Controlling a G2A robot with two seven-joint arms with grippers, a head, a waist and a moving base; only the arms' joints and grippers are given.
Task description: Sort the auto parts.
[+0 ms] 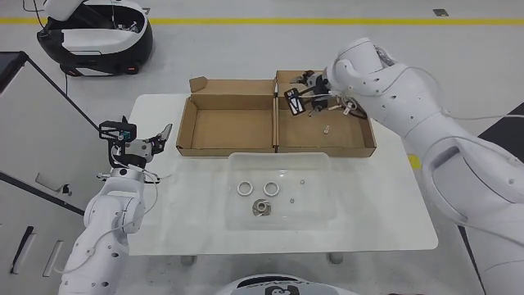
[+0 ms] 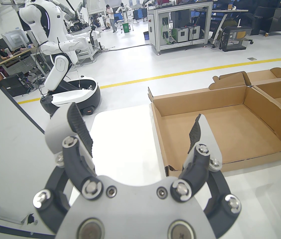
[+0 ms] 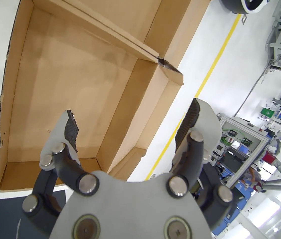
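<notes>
Right gripper [image 3: 131, 105] hovers over the right box [image 1: 348, 135], fingers apart. Left gripper [image 2: 136, 111], fingers also apart, is left of the left box [image 1: 225, 127].

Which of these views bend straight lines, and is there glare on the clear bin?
Top view: lines stay nearly straight; the clear bin has only a soft sheen, a ring inside plain to see. Left wrist view: the yellow floor line and the left cardboard box bow. Right wrist view: the right cardboard box bows along its long edge; the floor looks washed bright.

left box [image 1: 225, 127] beside right box [image 1: 344, 138], tray [image 1: 315, 211] in front, rings [image 1: 244, 188] inside tray
</notes>
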